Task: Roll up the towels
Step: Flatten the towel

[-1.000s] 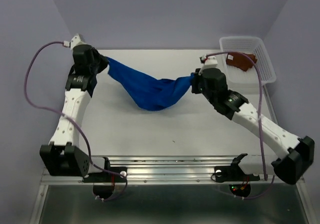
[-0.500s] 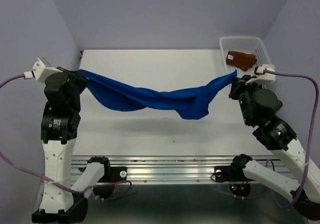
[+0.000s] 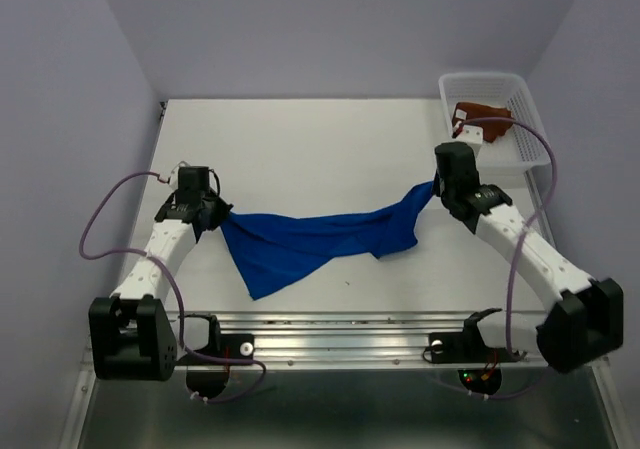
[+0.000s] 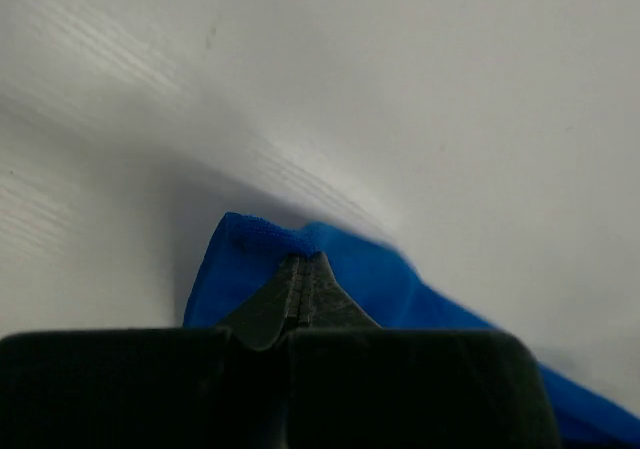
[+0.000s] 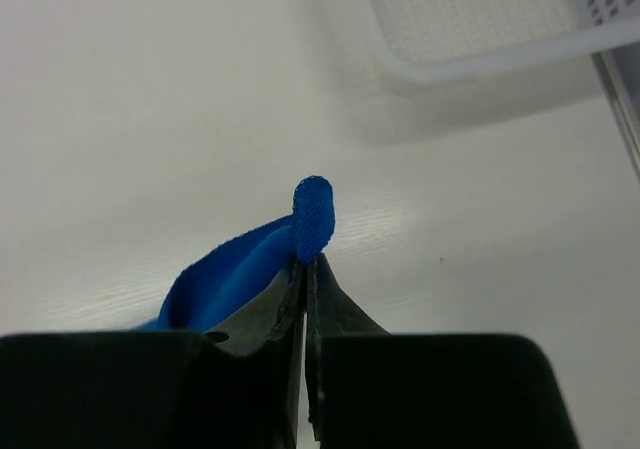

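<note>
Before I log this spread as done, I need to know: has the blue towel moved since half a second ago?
Yes. The blue towel has dropped toward the near rail, its right end pulling away from the white basket.

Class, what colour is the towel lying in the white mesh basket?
The towel is rust-brown, seen best in the top external view.
</note>
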You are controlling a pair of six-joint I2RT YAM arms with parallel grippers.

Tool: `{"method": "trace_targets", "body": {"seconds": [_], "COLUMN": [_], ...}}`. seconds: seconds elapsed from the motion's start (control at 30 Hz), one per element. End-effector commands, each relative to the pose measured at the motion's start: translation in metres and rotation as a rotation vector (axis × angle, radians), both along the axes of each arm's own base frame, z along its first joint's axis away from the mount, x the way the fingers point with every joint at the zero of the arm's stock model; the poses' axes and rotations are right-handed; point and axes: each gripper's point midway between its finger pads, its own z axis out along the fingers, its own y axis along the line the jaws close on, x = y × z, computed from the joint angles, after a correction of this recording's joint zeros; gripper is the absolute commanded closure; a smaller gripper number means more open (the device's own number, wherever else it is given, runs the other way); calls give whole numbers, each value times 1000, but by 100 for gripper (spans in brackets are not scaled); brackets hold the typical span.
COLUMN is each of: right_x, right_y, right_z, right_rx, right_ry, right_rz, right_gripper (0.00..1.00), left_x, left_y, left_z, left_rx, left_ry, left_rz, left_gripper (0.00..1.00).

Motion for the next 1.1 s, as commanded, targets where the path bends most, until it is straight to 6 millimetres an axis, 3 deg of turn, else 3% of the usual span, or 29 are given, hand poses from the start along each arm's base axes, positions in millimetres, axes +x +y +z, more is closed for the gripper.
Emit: {"method": "trace_targets", "body": {"seconds": [0.0, 0.03, 0.07, 0.13, 0.17, 0.23, 0.3, 0.33, 0.37, 0.47, 0.5, 0.6, 0.8, 1.07], "right_x": [52, 61, 68, 77, 82, 73, 54, 43, 26, -3, -19, -39, -35, -28], "right_y": [-11, -9, -8, -2, 1, 4, 7, 7, 6, 18, 21, 25, 36, 37], "right_z": [-58, -64, -69, -84, -74, -73, -90, -86, -107, -122, -139, -156, -167, -195], "right_rx": [126, 117, 84, 73, 86, 111, 161, 183, 206, 300, 323, 361, 330, 313], "right_ry": [173, 196, 224, 297, 293, 310, 345, 332, 377, 417, 468, 510, 521, 574], "right_rz": [9, 11, 23, 42, 49, 55, 56, 59, 49, 85, 95, 114, 220, 217], "right_gripper": [92, 90, 79, 51, 32, 26, 21, 19, 19, 21, 22, 25, 31, 36], "left_x": [14, 15, 17, 20, 19, 20, 19, 19, 18, 12, 10, 8, 6, 4], "left_y": [-5, -5, -5, -7, -8, -9, -9, -9, -10, -16, -18, -19, -21, -16], "left_z": [-20, -26, -30, -40, -44, -48, -47, -46, -45, -41, -38, -35, -36, -37], "left_rx": [-16, -14, -11, -14, -16, -22, -20, -18, -16, -40, -49, -51, -50, -29], "left_ry": [26, 44, 56, 83, 93, 94, 87, 82, 79, 65, 54, 40, 44, 60], "left_rz": [-17, -15, -23, -36, -43, -43, -47, -49, -53, -80, -85, -91, -100, -84], "left_gripper": [100, 100, 100, 100, 100, 100, 100, 100, 100, 100, 100, 100, 100, 100]}}
